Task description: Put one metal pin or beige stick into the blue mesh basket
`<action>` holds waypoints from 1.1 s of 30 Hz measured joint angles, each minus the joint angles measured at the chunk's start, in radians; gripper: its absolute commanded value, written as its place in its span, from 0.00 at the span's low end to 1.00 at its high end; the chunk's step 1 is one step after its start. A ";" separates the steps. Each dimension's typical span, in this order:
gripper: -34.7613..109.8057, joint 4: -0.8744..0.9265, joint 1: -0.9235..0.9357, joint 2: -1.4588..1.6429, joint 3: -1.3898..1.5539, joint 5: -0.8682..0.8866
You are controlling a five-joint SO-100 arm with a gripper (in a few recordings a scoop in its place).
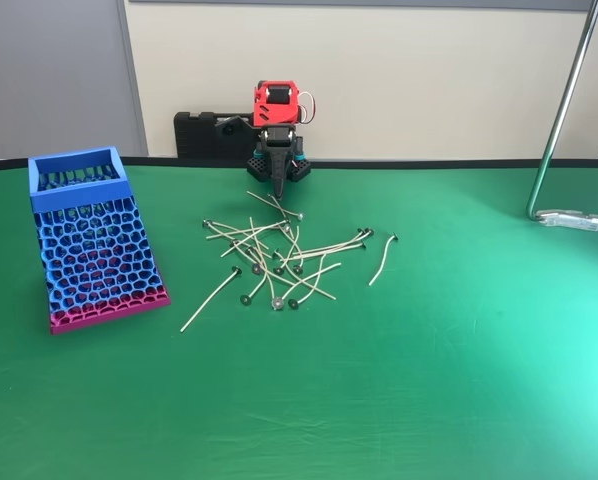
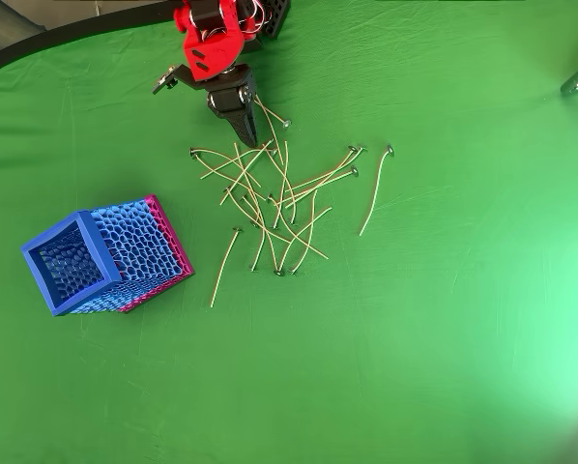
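i have the claw [image 2: 243, 130] low at the 12 o'clock edge of the stick pile [image 2: 274, 198], tip pointed down among the topmost sticks; in the fixed view the claw [image 1: 278, 190] comes to a narrow point just above the cloth. its fingers look pressed together, but i cannot tell whether a stick is caught between them or whether they are merely closed

the sticks lie crossed over one another in the middle of the green tabletop [image 2: 444, 329], with loners at the 3 o'clock [image 2: 374, 193] and 7 o'clock [image 2: 223, 266] sides. the basket [image 2: 105, 256] stands well apart at about 8 o'clock from the pile, mouth open upward

i judge each stick very light, thin and a bit springy, likely to roll or flick away if nudged, and hard to pinch flat off the cloth. the dark disc end is the only bulk, so it may tip a stick held off-centre. i would grip mid-shaft, across the length, and favour a stick lying free of the tangle, since a buried one may drag its neighbours. the basket mouth is wide, so dropping a stick in should be forgiving
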 measured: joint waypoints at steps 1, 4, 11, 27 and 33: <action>0.25 0.000 0.000 0.000 0.000 -0.008; 0.25 0.005 0.000 0.000 0.000 -0.015; 0.25 0.006 0.000 0.000 0.000 -0.015; 0.24 0.009 0.000 0.000 0.000 -0.006; 0.24 0.009 -0.006 0.000 0.000 -0.058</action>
